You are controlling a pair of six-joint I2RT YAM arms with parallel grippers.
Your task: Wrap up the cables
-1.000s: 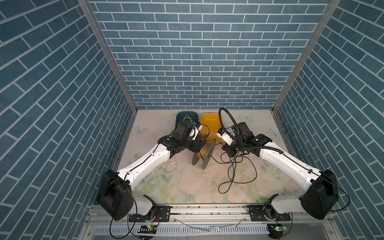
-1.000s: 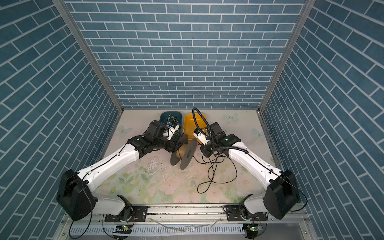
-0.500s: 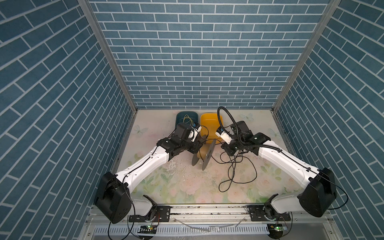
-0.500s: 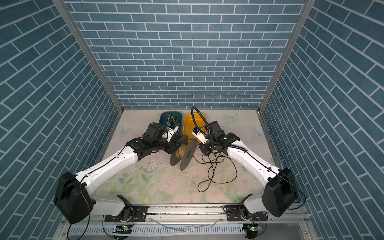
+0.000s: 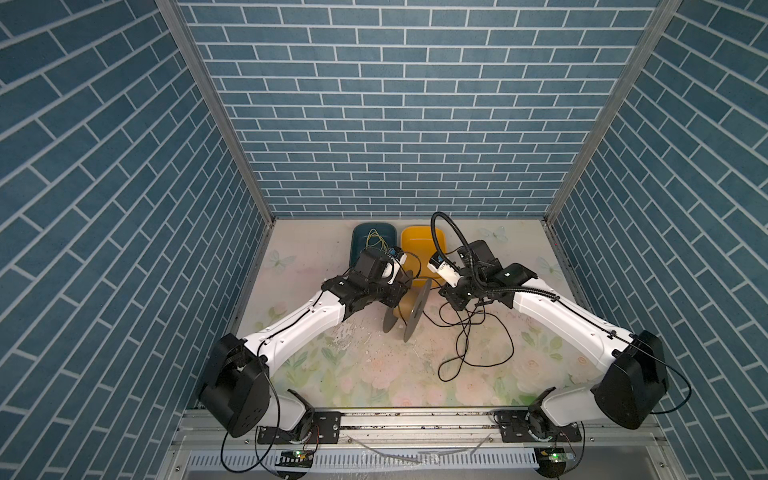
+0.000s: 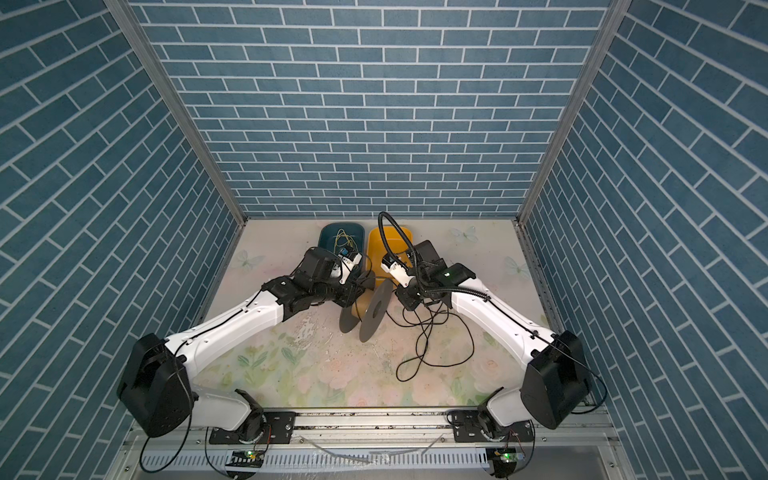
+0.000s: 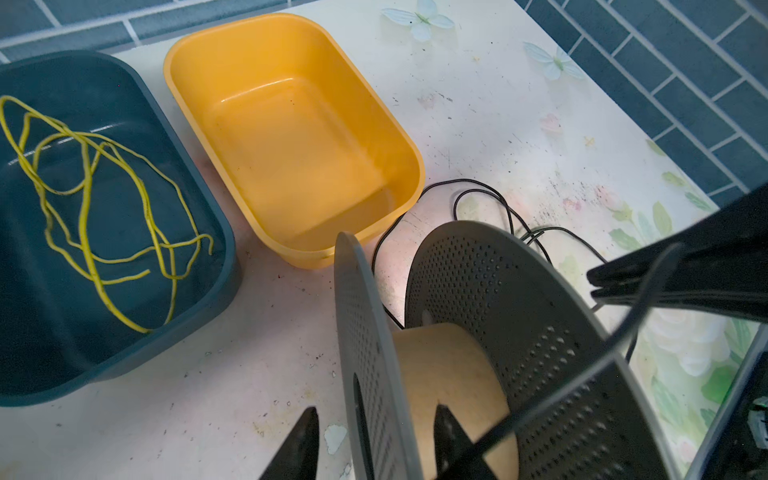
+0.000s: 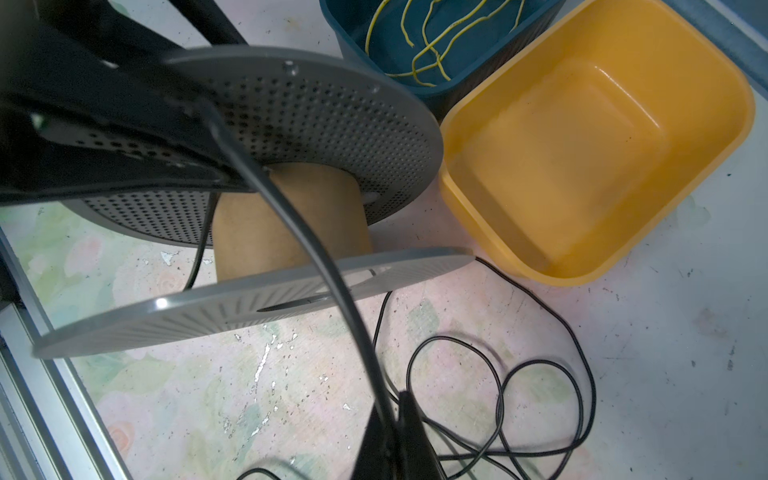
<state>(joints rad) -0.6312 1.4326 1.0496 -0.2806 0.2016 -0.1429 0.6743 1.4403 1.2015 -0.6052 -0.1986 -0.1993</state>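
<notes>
The right gripper (image 8: pixel 395 419) is pinched tight on the black cable (image 8: pixel 307 249), which runs taut from its tips across the grey spool (image 7: pixel 453 365) — the rest lies in loose loops on the table (image 5: pixel 374 374) beneath that gripper. The left gripper (image 7: pixel 374 432) has its jaws partly apart, its fingers astride one spool flange and clear of it on both sides.

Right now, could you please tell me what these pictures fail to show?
Left tool on the spool flange: contact cut off by the left wrist view's edge.
Black cable at the right tool: blurred, close to the right wrist lens.
Its ends: too small in both top views.
</notes>
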